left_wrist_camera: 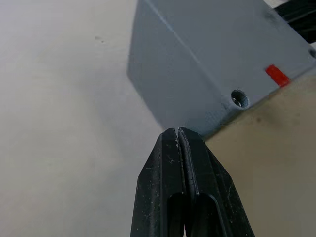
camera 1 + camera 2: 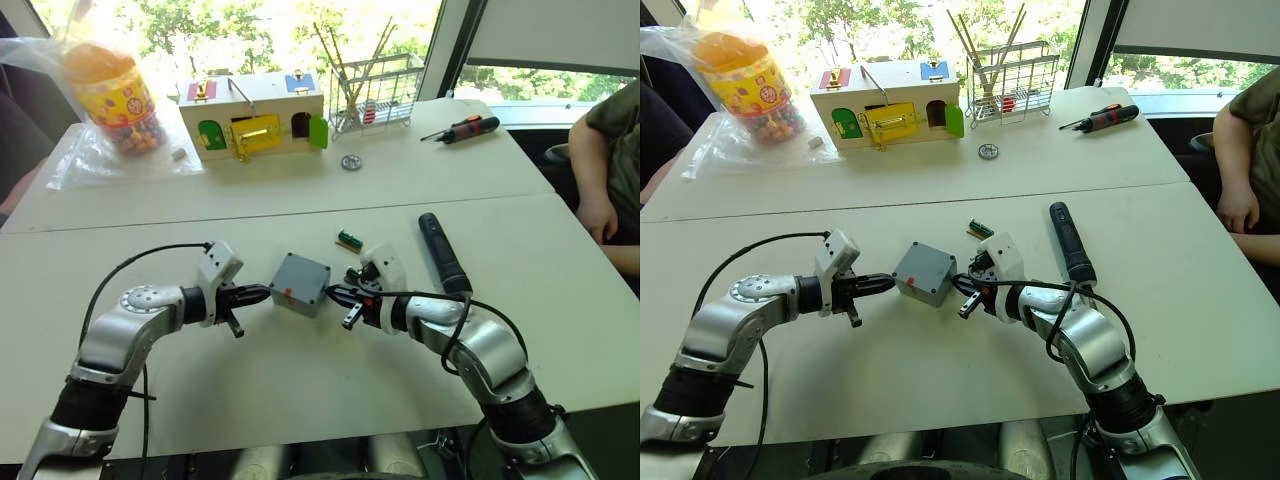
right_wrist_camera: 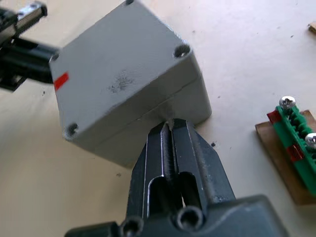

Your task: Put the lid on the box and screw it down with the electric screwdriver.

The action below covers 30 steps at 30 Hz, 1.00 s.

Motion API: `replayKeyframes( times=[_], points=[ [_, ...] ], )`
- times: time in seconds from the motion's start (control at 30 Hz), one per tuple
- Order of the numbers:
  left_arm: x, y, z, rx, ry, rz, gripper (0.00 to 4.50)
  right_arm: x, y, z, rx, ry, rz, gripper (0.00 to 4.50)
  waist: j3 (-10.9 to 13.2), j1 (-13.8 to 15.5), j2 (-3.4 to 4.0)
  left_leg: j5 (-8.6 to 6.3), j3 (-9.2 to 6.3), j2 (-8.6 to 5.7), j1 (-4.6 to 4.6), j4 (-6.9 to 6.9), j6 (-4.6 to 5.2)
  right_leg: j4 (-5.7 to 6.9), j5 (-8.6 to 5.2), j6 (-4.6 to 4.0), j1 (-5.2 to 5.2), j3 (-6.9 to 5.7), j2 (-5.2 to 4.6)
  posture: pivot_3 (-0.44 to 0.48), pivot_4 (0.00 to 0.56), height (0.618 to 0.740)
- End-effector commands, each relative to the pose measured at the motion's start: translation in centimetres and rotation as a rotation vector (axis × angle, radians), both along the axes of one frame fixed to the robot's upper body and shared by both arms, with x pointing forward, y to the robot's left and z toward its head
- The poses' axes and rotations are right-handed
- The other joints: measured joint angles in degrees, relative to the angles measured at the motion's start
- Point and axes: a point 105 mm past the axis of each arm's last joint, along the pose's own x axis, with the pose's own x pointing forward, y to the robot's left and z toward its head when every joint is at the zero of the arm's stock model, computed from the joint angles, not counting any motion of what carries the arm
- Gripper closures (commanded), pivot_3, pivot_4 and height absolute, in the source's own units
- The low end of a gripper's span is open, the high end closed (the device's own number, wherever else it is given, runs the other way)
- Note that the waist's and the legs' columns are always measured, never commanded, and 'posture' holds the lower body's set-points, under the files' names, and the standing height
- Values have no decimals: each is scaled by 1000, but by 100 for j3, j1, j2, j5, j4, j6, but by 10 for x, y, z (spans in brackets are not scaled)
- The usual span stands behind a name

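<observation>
The grey box (image 2: 300, 283) sits tilted at the table's middle. The lid (image 3: 123, 74) is seated on it, with screw holes at its corners, a red mark near one edge and a seam along the side. My left gripper (image 2: 265, 292) is shut, its tip against the box's left side. My right gripper (image 2: 333, 293) is also shut, its tip pressing the right side at the seam. The black electric screwdriver (image 2: 443, 252) lies on the table just right of my right wrist.
A green terminal block (image 2: 349, 240) lies just behind the box. Further back stand a wooden latch box (image 2: 255, 125), a wire rack (image 2: 375, 95), a bagged jar (image 2: 110, 95), a small gear (image 2: 350, 162) and a red-handled screwdriver (image 2: 462, 129). A person's arm (image 2: 605, 180) rests at the right edge.
</observation>
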Motion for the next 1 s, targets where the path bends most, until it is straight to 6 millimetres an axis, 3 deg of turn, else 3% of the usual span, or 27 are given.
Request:
replayKeyframes(
  times=[0.03, 0.37, 0.5, 0.6, 0.73, 0.83, 1.0],
  points=[
    [-8, -6, 15, -38, -28, -40, 4500, -3, 18, 12, 47, -52, 67, 4412, 2, 1, 3, 0, 0, 0, 0, 0, 0, 0, 0, 0, -1, 0, 1, 0, 150, 740],
    [-4, -1, 16, -14, -46, 6, 4500, -8, 22, 4, 30, -33, 101, 4412, 5, 4, 8, 0, 0, 0, 1, -1, 0, -1, 0, 0, -4, 0, 1, 0, 150, 740],
    [-2, 25, 27, 52, -72, 26, 4500, -4, 2, 22, 8, -86, 46, 4412, 13, 1, 15, -1, 0, 1, 0, -5, 0, -1, 0, -1, -7, 0, 2, 0, 150, 740],
    [-2, 33, 65, 28, -128, -16, 4500, -11, -15, 39, 16, -104, 28, 4412, 32, 30, 15, -1, 0, 1, -7, -7, 0, -2, -1, -1, -15, 1, 2, 0, 150, 740],
    [-16, 10, 97, 30, -174, -214, 4500, -17, -38, 47, 3, -120, -12, 4412, 49, 100, 11, -2, -2, -3, -11, -2, 2, -9, 0, -1, -13, 0, -2, 0, 150, 740],
    [-23, -8, 97, 54, -181, -322, 4500, -11, -51, 40, -39, -121, -59, 3643, 54, 109, 19, -3, 3, -5, -9, 1, 3, -12, 0, -1, -5, 1, -6, 0, 150, 740],
    [-17, -25, 86, 110, -208, -391, 4500, 3, -55, 28, -81, -131, -84, 1091, 73, 83, 17, -2, 5, 0, -11, -1, 1, -2, 0, -1, 5, 1, -1, 0, 150, 740]
  ],
)
